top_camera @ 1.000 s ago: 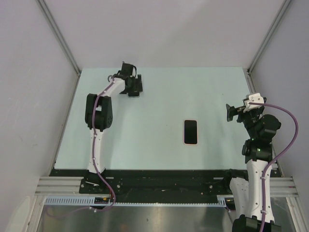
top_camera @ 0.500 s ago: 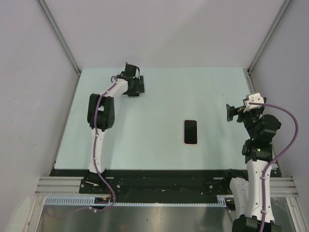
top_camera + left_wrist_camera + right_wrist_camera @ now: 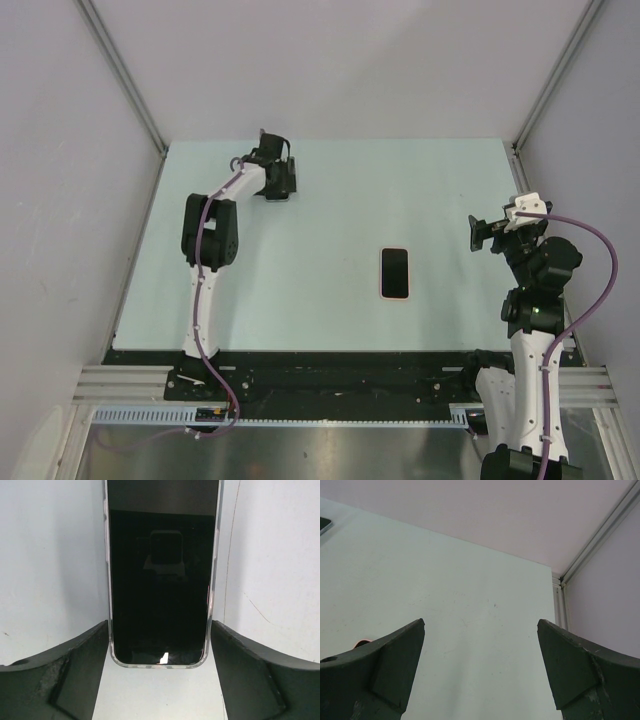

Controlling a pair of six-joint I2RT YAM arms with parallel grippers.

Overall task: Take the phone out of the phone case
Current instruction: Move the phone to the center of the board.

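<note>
Top view: pale green table [image 3: 330,210], two arms. Left gripper [image 3: 276,186] reaches to table's 11 o'clock. Left wrist view: phone [image 3: 160,580], dark screen up, silvery rim, lies flat between fingers [image 3: 95,645]. Jaws spread to phone's width, tips right at its long edges, at 9 and 3 o'clock; cannot tell whether squeezing. Phone case [image 3: 396,272], pink-rimmed, dark inside, lies near table centre, well apart from phone. Right gripper [image 3: 478,232] hovers at table's 3 o'clock, jaws spread wide over bare table.
</note>
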